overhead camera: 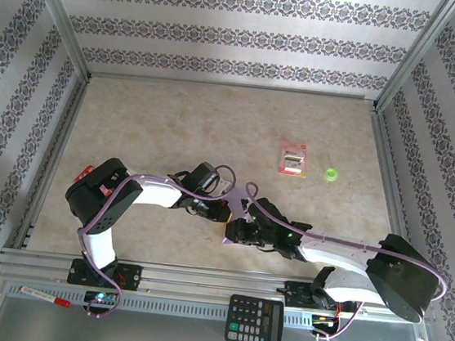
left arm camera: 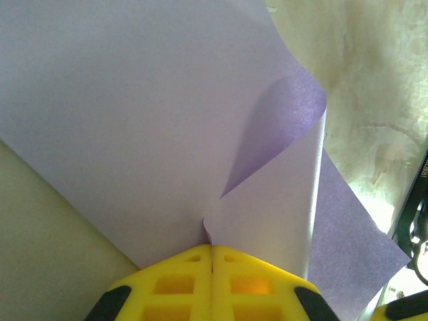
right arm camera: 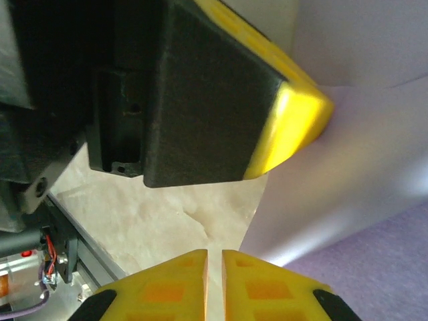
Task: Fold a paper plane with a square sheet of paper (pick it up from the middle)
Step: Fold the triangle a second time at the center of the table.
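Note:
The square sheet of paper (left arm camera: 134,134) is pale lavender and lies on the table, with one flap (left arm camera: 287,114) curled over itself. My left gripper (left arm camera: 212,249) is shut on the sheet's edge, its yellow fingertips pressed together. From above, the paper (overhead camera: 238,199) shows as a small lavender patch between the two wrists at the table's near middle. My right gripper (right arm camera: 215,257) hovers just beside the sheet (right arm camera: 374,134) and the left gripper's finger (right arm camera: 294,114). Its jaws are open by a narrow slit, with bare table showing through.
A red-and-white packet (overhead camera: 294,157) and a small green ring (overhead camera: 331,175) lie on the beige table to the right of the middle. A calculator (overhead camera: 255,321) and a marker (overhead camera: 45,296) rest on the front rail. Patterned walls enclose the table.

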Robot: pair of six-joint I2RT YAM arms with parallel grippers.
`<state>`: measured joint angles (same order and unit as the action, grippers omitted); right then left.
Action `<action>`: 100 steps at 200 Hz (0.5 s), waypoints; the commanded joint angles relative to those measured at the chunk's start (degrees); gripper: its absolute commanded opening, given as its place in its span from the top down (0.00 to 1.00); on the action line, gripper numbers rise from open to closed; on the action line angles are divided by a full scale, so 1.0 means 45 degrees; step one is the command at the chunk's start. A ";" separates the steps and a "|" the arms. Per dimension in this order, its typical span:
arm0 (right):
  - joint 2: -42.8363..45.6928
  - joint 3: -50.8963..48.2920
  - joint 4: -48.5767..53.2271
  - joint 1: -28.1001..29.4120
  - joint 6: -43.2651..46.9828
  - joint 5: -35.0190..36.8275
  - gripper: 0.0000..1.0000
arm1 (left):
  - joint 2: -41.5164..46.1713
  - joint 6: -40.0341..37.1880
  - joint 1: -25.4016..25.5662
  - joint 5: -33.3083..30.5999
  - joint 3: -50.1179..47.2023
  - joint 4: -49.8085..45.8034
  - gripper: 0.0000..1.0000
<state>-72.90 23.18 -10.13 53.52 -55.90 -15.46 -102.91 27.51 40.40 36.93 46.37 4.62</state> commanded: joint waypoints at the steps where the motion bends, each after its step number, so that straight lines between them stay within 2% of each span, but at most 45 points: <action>1: -0.0613 0.0319 -0.0615 0.0139 -0.0252 0.0091 0.87 | -0.0816 -0.0095 0.0026 -0.1135 -0.0535 -0.1222 1.00; 100: -0.1862 -0.0641 -0.1148 0.0157 -0.0330 0.0380 0.88 | -0.0998 -0.0231 0.0025 -0.1248 -0.0431 -0.1340 1.00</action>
<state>-79.77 21.85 -13.74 53.52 -56.90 -15.27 -103.04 27.49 40.40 37.01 46.37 4.67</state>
